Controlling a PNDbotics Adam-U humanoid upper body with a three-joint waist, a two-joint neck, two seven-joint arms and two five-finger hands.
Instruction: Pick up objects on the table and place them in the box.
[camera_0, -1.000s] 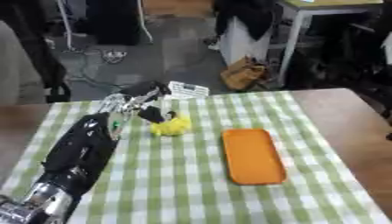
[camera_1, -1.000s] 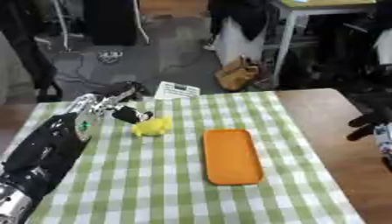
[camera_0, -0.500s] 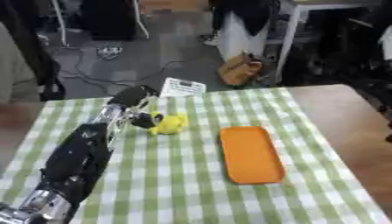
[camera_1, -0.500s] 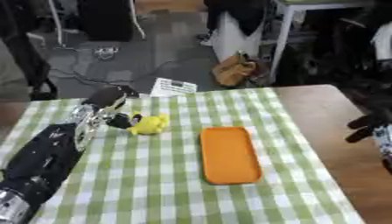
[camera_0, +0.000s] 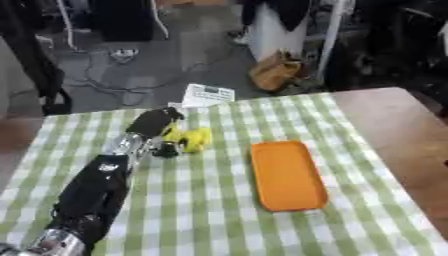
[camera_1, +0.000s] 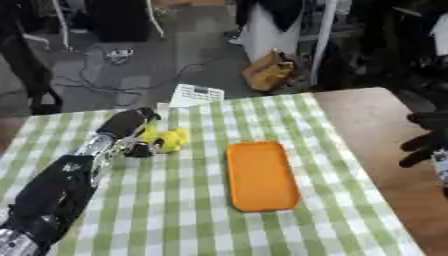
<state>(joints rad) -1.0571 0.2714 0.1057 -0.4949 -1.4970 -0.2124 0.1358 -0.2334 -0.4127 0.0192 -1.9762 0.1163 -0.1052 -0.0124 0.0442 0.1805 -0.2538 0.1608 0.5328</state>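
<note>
Left eye view: yellow object (camera_0: 194, 138), soft-looking and lumpy, is lying on the green-checked tablecloth (camera_0: 201, 200) toward the table's far left part, near the far edge. Left hand (camera_0: 156, 131) is reaching up along the table's left side with fingers curling onto the yellow object's left side; appears to be grasping it, contact visible, exact wrap unclear. Orange tray (camera_0: 286, 175), flat with rounded corners, is sitting right of centre, apart from the yellow object. A white object is showing beyond the far edge just behind the hand. Bare wooden tabletop (camera_0: 394, 135) is showing along the right edge beyond the cloth. Right eye view: right hand (camera_1: 427, 145) is showing at the right edge over the bare wood, dark fingers bending, holding nothing visible; can't tell how far clenched. Behind the table: grey floor with cables (camera_1: 109, 70), a brown bag (camera_1: 267, 70) standing on the floor, dark furniture legs.
</note>
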